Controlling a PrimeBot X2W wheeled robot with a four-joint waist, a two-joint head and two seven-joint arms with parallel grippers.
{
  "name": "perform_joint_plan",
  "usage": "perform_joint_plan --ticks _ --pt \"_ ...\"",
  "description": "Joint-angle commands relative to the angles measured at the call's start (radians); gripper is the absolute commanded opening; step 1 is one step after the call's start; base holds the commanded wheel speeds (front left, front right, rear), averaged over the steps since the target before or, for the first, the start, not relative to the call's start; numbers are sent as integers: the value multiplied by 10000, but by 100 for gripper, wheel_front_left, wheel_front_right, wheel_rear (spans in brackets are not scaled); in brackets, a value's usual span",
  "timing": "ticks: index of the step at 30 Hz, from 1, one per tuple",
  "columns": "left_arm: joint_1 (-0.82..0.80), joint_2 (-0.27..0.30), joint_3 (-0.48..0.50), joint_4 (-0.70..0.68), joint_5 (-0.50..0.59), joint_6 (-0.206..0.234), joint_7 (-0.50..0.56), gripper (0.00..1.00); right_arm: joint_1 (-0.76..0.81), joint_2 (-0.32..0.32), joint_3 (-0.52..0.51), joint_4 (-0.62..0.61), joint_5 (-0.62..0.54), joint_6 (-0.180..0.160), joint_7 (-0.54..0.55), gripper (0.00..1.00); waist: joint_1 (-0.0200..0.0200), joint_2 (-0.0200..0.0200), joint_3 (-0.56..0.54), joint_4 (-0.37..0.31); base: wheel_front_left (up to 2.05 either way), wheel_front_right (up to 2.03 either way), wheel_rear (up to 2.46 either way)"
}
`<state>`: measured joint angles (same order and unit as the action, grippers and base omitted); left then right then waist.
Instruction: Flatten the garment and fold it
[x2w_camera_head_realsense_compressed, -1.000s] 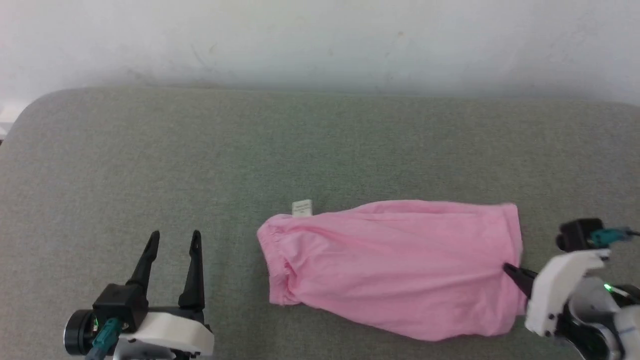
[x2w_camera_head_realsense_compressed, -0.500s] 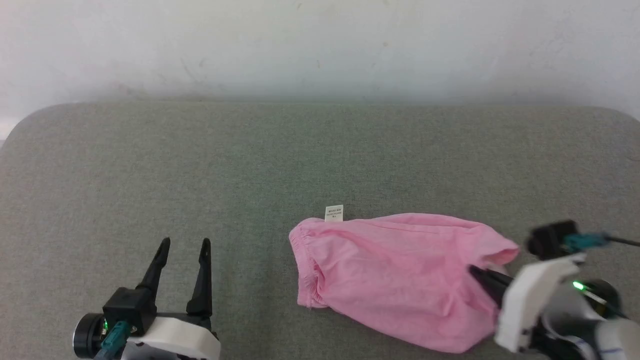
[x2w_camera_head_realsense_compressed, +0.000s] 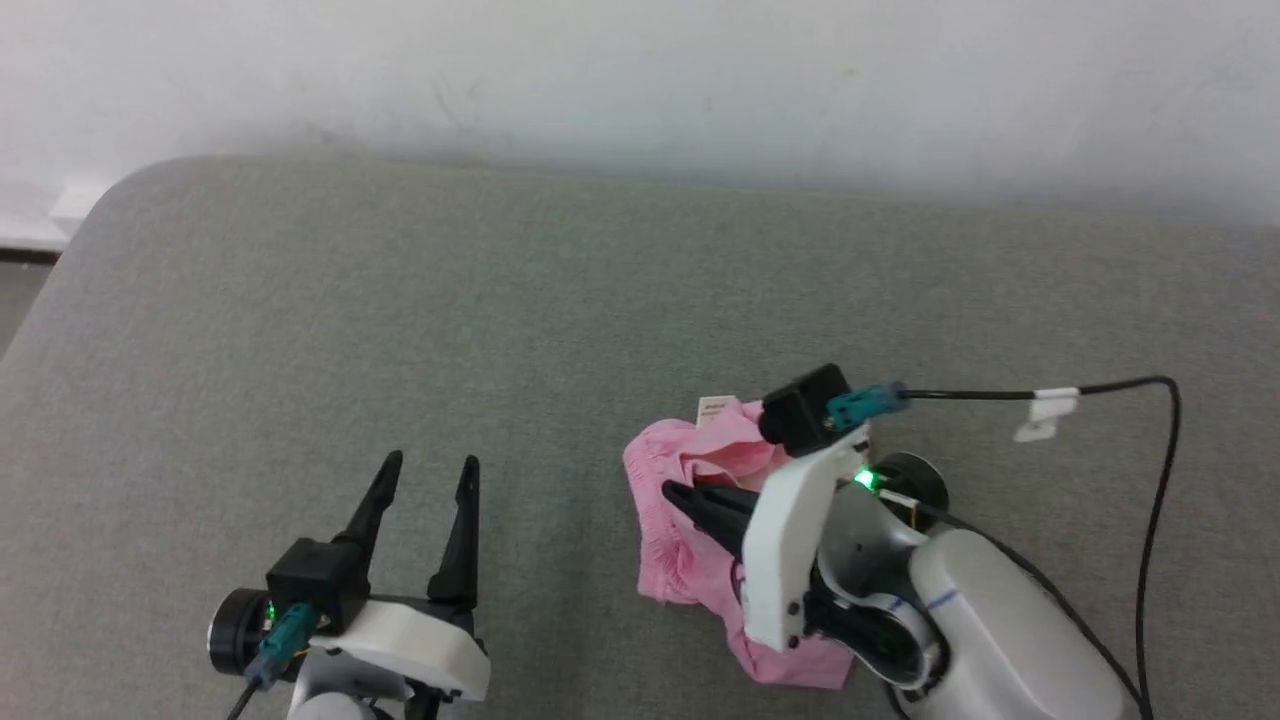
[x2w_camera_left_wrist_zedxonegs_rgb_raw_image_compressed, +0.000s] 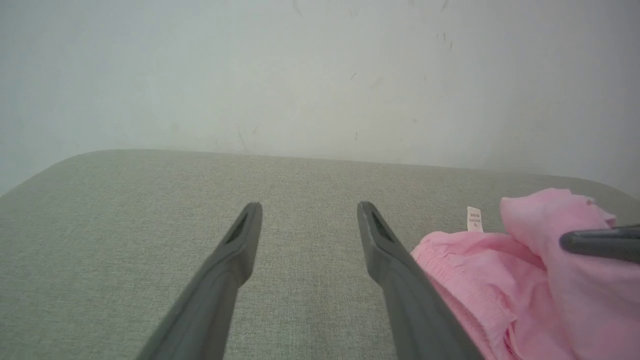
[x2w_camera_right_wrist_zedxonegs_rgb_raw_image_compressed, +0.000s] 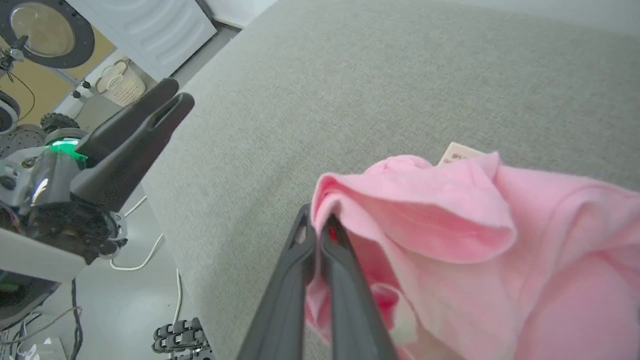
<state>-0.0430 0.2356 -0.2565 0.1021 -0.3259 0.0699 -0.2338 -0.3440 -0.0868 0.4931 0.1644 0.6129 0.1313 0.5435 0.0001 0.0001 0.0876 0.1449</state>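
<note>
R gripper (x2w_camera_right_wrist_zedxonegs_rgb_raw_image_compressed: 316, 222) pinched tight on a raised fold of the pink garment (x2w_camera_right_wrist_zedxonegs_rgb_raw_image_compressed: 450, 225). Cloth is bunched under & beside its fingers, w/ white label (x2w_camera_right_wrist_zedxonegs_rgb_raw_image_compressed: 457, 152) at the far edge. L gripper (x2w_camera_head_realsense_compressed: 430, 462) spread wide, empty, garment near on its right, apart. All on grey-green fabric surface (x2w_camera_head_realsense_compressed: 400, 300), pale wall (x2w_camera_head_realsense_compressed: 640, 80) behind. Past the surface edge: white appliance (x2w_camera_right_wrist_zedxonegs_rgb_raw_image_compressed: 150, 25), small basket (x2w_camera_right_wrist_zedxonegs_rgb_raw_image_compressed: 120, 85).

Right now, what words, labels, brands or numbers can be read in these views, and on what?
White label on the garment: dark print, too small to read.
White tag on the black cable: no legible text.
No other writing can be made out.
</note>
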Motion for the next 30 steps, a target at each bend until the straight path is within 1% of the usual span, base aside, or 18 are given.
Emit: perform_joint_plan --ticks 1,2,3,7,10,15,18,21,23,26,30 --pt "-219 -100 -40 166 -55 -96 -63 100 -357 57 208 435 -29 -6 -274 0 -1 -1 334 347 0 0 0" --pt "-289 -145 -53 255 -69 -127 -90 100 -523 69 377 742 -133 -6 -444 32 -1 -1 386 402 0 0 0" --pt "-343 -186 -65 337 -74 -146 -115 100 -644 92 517 1018 -158 -6 -645 100 -1 -1 429 448 0 0 0" --pt "-480 -286 -12 558 -73 -156 -195 100 -1073 26 1272 1682 -353 -6 -1386 100 -1 -1 533 514 0 0 0" --pt "-473 -299 69 629 -37 -116 -231 100 -1438 -400 2111 1654 -812 -6 -1759 100 -1 -1 512 421 0 0 0" --pt "-362 -209 235 675 1 -65 -257 100 -1974 -1364 3333 807 -1687 -6 -2076 100 -1 -1 272 47 0 0 0" --pt "-295 -158 319 704 5 -50 -265 100 -1935 -1856 3406 36 -2002 -6 -2407 100 -1 -1 70 -195 0 0 0" --pt "-187 -145 406 641 23 40 -269 100 -1364 -2110 2723 -762 -2240 -6 -3009 100 -1 -1 -146 -440 0 0 0" --pt "-91 -143 488 562 30 133 -272 100 -742 -2093 1838 -1178 -2448 -6 -3486 100 -1 -1 -254 -604 0 0 0" --pt "61 -147 615 442 40 267 -274 100 349 -1907 407 -1665 -2817 -6 -4119 100 -1 -1 -405 -848 0 0 0" --pt "223 -171 726 209 120 361 -276 100 1767 -1465 -1470 -2166 -3285 -6 -4802 100 -1 -1 -499 -1100 0 0 0"
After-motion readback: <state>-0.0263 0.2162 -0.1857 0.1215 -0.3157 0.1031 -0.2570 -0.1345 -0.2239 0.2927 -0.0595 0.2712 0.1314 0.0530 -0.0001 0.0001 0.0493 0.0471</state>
